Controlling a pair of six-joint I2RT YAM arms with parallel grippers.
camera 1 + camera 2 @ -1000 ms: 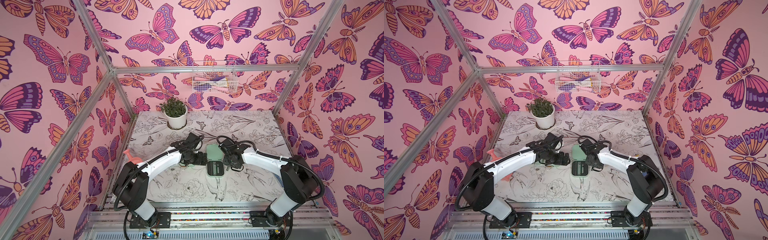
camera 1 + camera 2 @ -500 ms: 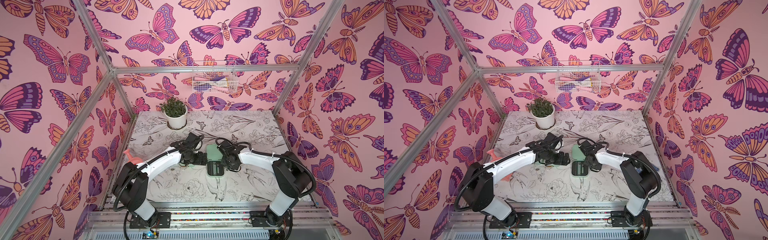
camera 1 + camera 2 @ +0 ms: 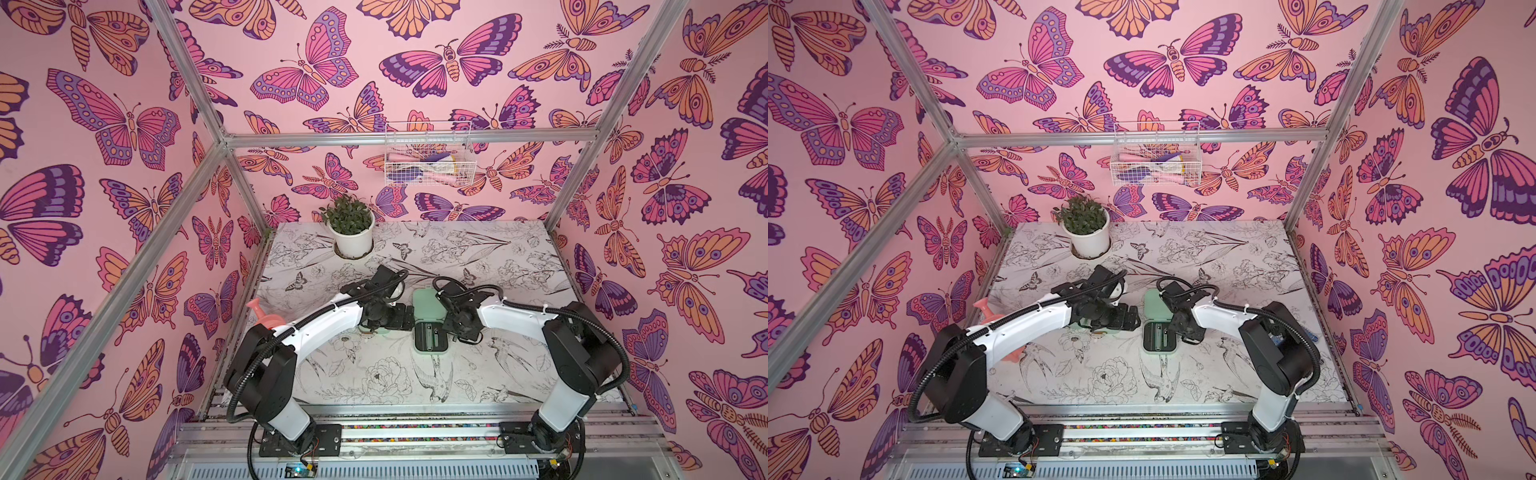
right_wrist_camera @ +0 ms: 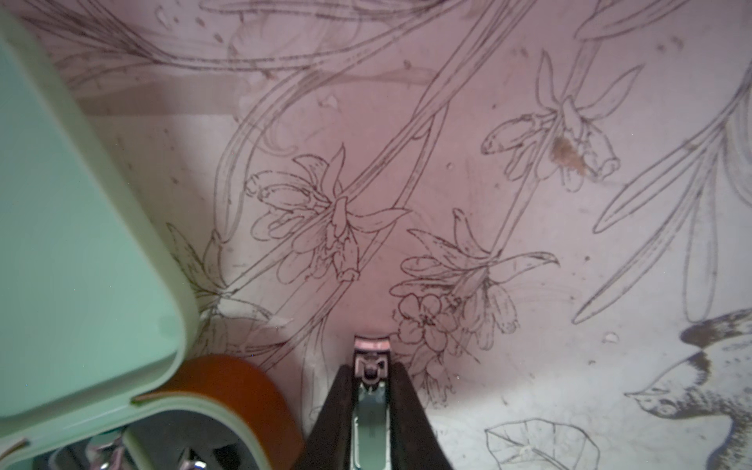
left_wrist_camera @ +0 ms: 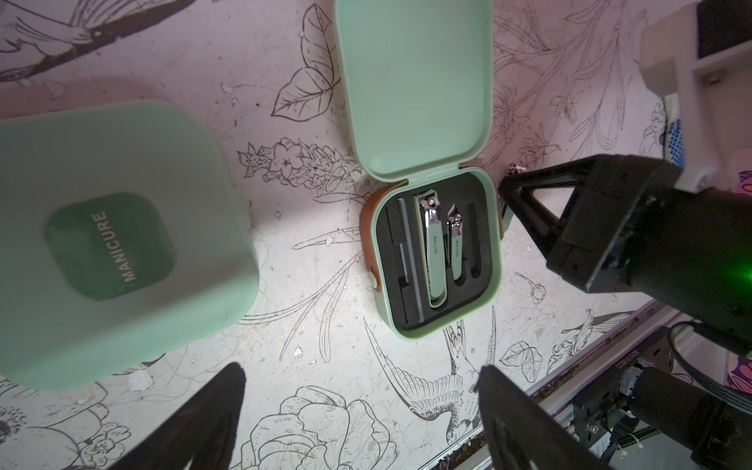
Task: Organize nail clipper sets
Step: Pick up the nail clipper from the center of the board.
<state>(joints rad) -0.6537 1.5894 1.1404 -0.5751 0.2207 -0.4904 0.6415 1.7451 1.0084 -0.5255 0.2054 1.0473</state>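
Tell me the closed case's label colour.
Label: dark green with white lettering, clearest in left wrist view.

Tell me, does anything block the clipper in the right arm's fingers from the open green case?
Nothing visible does. The clipper sits pinched in the right fingers just beside the open case, whose lid is folded back, and the black slot nearest that side looks empty.
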